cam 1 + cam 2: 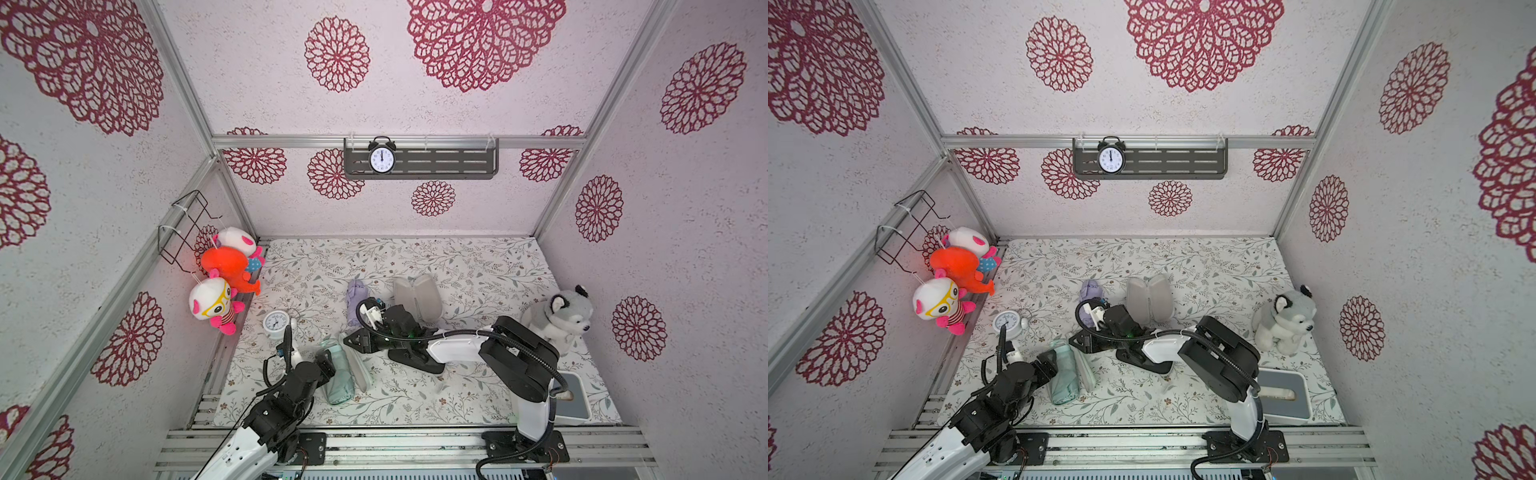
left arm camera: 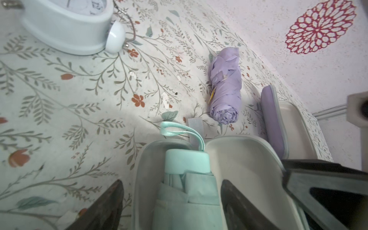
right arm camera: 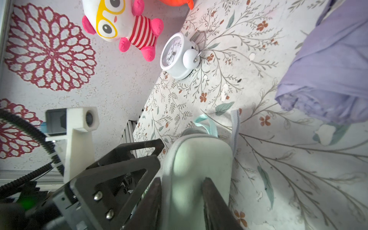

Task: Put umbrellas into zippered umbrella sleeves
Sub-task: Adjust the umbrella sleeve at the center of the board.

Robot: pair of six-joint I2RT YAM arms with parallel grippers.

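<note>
**Mint umbrella in its open sleeve, free half pinched**

We see the mint umbrella [image 2: 187, 189] lying lengthwise in one half of the mint sleeve [image 2: 239, 159], on the tabletop [image 1: 478, 270] close to the left arm. Its capped handle end points away from the left pincer [image 2: 171, 183]. That pincer is spread, a finger on either side of the umbrella, gripping nothing. The right pincer [image 3: 181, 179] pinches the sleeve's free half, which runs just beside the umbrella along the same long axis. We judge the right arm better placed to fold it over. The lilac umbrella [image 2: 225, 85] and lilac sleeve [image 2: 272, 119] lie beyond.
</note>
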